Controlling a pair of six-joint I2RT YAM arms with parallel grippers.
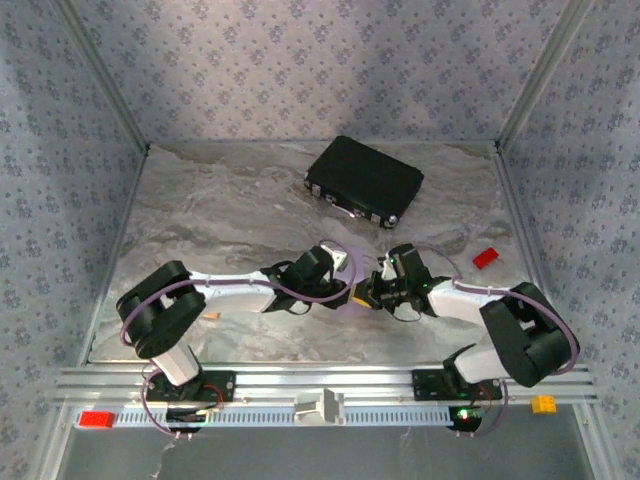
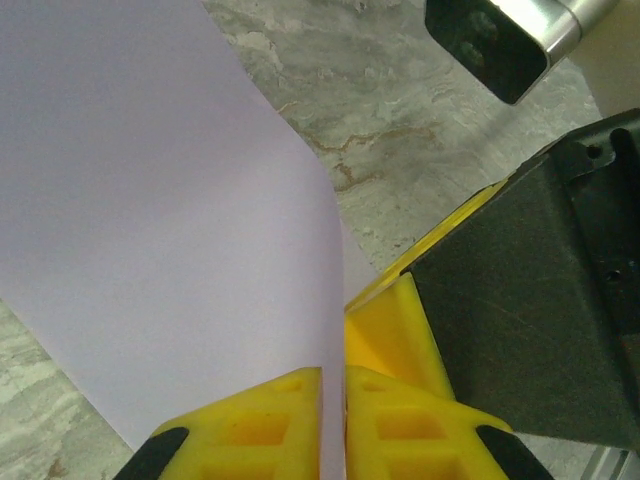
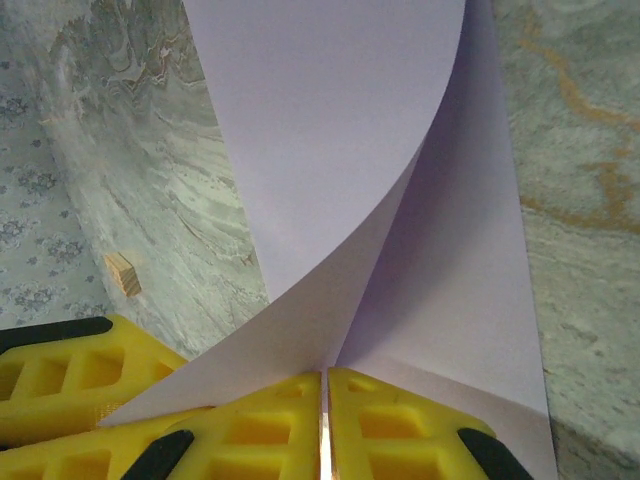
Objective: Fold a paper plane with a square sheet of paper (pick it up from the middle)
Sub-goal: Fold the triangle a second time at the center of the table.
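Top: left gripper (image 1: 350, 292) and right gripper (image 1: 370, 296) meet mid-table; left wrist: jaws slightly open around square sheet of paper (image 2: 160, 220); right wrist: jaws nipping the curled sheet, above table (image 3: 590, 200).

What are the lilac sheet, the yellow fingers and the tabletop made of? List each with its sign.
Lilac sheet: thin matte paper; it curls in a smooth bend without cracking. Yellow fingers: probably moulded plastic, matte, with ribbed pockets. Tabletop: marble-look veined surface, low sheen; possibly a printed covering, cannot tell.
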